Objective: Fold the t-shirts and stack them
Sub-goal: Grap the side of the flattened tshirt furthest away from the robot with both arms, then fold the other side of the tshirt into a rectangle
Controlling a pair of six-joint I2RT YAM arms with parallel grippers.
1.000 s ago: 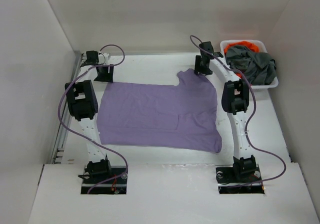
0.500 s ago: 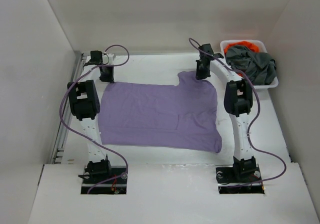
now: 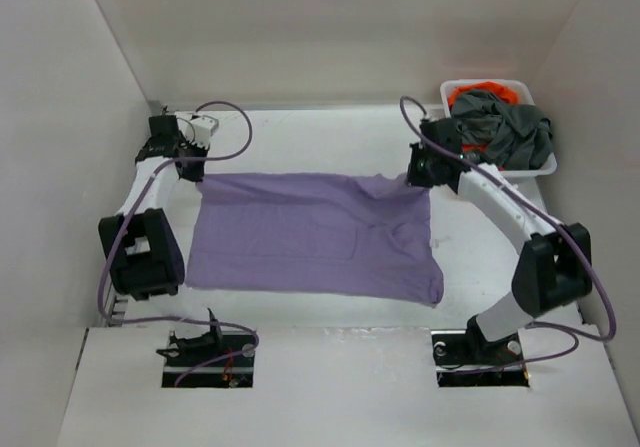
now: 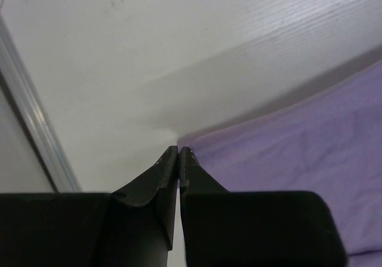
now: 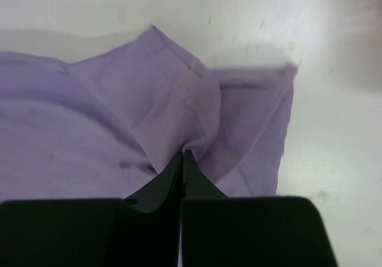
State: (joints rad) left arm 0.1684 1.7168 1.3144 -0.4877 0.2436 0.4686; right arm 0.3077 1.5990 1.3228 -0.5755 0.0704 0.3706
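Observation:
The lavender t-shirt (image 3: 310,237) lies spread across the middle of the table. My left gripper (image 3: 192,170) is shut on its far left corner; in the left wrist view that gripper (image 4: 179,150) has its tips together on the purple fabric (image 4: 298,147). My right gripper (image 3: 420,174) is shut on a bunched fold by the far right sleeve, and the right wrist view shows it (image 5: 182,153) pinching the cloth (image 5: 173,88). The dark grey t-shirt (image 3: 512,132) and the orange t-shirt (image 3: 482,93) sit crumpled in the basket.
The white mesh basket (image 3: 545,170) stands at the back right corner, close to the right arm's forearm. White walls enclose the table on three sides. A metal rail (image 4: 36,129) runs along the left edge.
Both grippers went from open to shut on the lavender shirt's far edge and drew it toward the near side. The far right sleeve is pulled in, and both arms have swung outward.

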